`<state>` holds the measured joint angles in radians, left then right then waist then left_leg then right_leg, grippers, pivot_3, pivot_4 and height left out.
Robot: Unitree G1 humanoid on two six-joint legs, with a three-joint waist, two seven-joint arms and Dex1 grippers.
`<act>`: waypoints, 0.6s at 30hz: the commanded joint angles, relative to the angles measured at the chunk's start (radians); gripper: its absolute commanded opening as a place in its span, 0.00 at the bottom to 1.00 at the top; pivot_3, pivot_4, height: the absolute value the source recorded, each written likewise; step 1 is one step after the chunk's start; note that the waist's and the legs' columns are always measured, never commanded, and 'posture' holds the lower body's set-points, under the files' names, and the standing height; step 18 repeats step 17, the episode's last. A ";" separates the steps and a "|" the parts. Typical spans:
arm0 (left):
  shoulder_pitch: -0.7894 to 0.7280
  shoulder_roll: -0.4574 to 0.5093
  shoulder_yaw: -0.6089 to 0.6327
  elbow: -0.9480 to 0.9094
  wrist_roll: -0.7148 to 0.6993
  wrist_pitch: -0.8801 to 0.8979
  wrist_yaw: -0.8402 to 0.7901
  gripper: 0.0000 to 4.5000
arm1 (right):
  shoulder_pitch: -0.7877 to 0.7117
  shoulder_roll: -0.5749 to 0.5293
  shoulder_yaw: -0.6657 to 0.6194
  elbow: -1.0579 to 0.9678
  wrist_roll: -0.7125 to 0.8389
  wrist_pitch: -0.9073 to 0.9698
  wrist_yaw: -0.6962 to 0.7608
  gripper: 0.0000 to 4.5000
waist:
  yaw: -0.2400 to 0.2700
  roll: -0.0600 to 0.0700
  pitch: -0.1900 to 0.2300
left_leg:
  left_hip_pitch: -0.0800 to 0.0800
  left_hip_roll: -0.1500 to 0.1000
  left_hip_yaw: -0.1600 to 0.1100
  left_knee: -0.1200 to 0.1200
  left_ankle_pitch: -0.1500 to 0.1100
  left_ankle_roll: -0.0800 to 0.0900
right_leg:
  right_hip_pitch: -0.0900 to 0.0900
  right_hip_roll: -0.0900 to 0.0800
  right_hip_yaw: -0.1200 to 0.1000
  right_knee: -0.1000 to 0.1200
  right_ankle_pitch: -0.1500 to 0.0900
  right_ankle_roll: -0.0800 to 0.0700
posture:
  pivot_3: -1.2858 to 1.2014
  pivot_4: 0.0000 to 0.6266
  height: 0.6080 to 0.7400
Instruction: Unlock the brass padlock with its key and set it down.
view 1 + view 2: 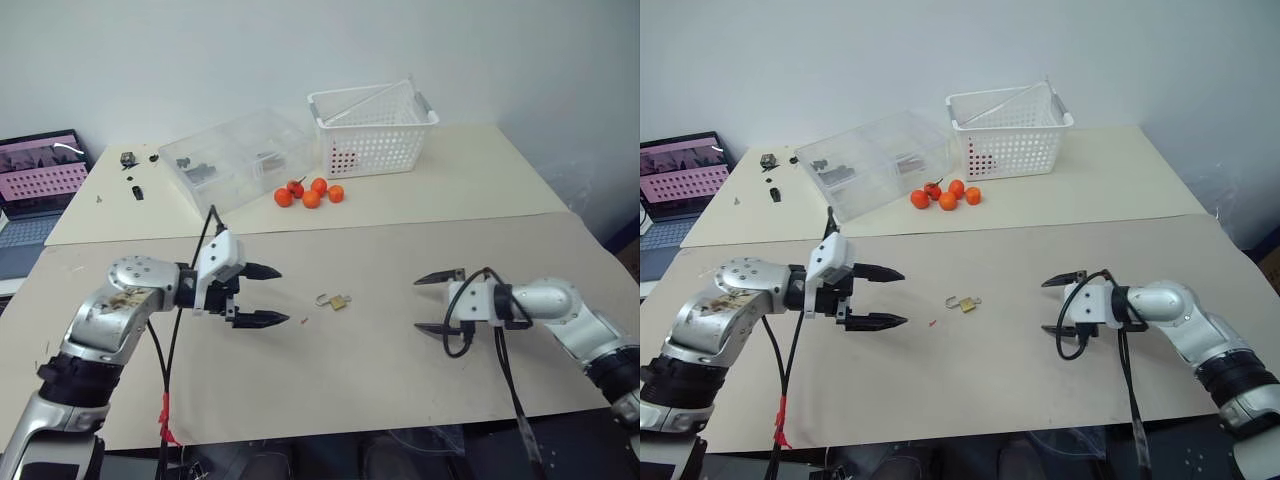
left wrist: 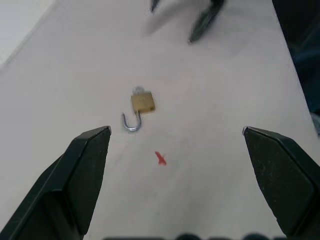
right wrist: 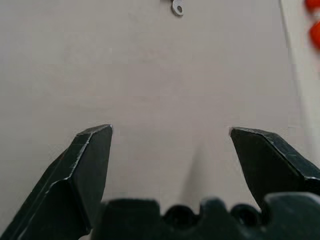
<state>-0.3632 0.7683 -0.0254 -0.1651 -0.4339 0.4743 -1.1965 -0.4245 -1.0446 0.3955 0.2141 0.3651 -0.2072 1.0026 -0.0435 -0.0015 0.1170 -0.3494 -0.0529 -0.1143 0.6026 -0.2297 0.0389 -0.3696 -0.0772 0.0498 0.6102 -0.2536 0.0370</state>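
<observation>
The brass padlock (image 1: 339, 300) lies flat on the beige table (image 1: 360, 380), midway between my two grippers. Its silver shackle (image 2: 131, 122) stands swung open, free at one end. A small silvery key (image 2: 137, 90) sticks out of the lock body on the side toward my right gripper, and its head (image 3: 177, 7) is visible in the right wrist view. My left gripper (image 1: 284, 295) hovers to the left of the lock, open and empty, pointing at it. To the right of the lock my right gripper (image 1: 417, 305) is open too, holding nothing.
On the far table stand a white basket (image 1: 372, 130) and a clear plastic box (image 1: 235, 155), with several orange fruits (image 1: 310, 192) in front. Small dark parts (image 1: 130, 160) lie at far left near a laptop (image 1: 35, 180). A tiny red mark (image 2: 160, 158) sits by the lock.
</observation>
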 commanded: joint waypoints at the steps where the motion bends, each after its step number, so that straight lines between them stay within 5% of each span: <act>1: 0.065 -0.006 0.123 -0.076 -0.060 -0.023 0.051 1.00 | 0.067 -0.053 -0.171 -0.244 0.263 0.308 0.023 0.98 | 0.003 0.001 0.000 | 0.000 0.000 0.000 0.000 -0.001 0.002 | 0.000 0.000 0.000 0.000 0.000 0.000 | 0.52 0.24 1.00; 9: 0.162 -0.038 0.216 -0.103 -0.033 -0.009 0.241 1.00 | 0.162 0.070 -0.355 -0.380 0.301 0.541 -0.185 0.98 | 0.033 0.000 0.000 | 0.000 0.001 -0.002 0.002 -0.004 0.001 | -0.001 0.001 -0.002 -0.002 0.000 0.000 | 0.52 0.24 1.00; 18: 0.211 -0.096 0.106 -0.130 0.020 -0.085 0.258 1.00 | 0.168 0.182 -0.379 -0.402 0.238 0.598 -0.228 0.98 | 0.046 0.000 0.000 | -0.001 -0.001 0.000 0.002 -0.004 -0.001 | -0.002 0.000 -0.002 -0.001 0.000 0.000 | 0.52 0.24 1.00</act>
